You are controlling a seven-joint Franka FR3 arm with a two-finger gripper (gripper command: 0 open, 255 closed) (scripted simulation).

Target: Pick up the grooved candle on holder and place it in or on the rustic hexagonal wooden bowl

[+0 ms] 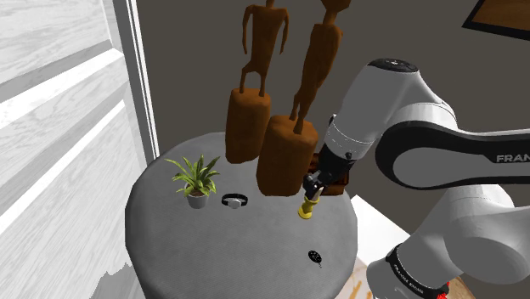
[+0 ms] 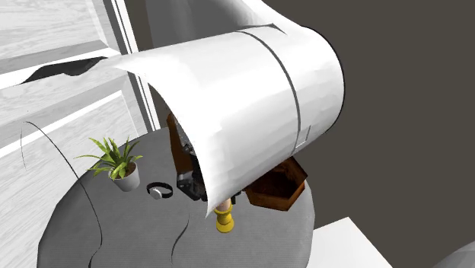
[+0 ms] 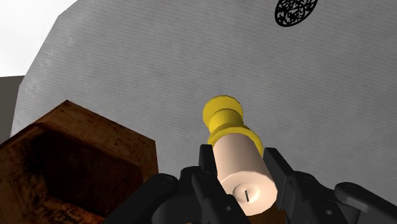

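A pale candle (image 3: 245,175) on a yellow holder (image 3: 224,118) sits clasped between my two black fingers, so my gripper (image 3: 240,167) is shut on it. In the shoulder view the gripper (image 1: 312,183) comes down on the candle (image 1: 306,208) near the round grey table's (image 1: 212,246) right side. The holder's foot is at or just above the tabletop. The brown hexagonal wooden bowl (image 3: 76,159) lies right beside the candle, partly hidden by the arm in the shoulder view (image 1: 335,180). The second exterior view has the candle (image 2: 224,217) left of the bowl (image 2: 278,190).
Two tall brown figure statues (image 1: 246,119) (image 1: 289,144) stand at the table's back, close to the gripper. A small potted plant (image 1: 196,180) and a wristwatch (image 1: 234,201) sit to the shoulder view's left. A small black object (image 1: 316,256) lies near the front edge.
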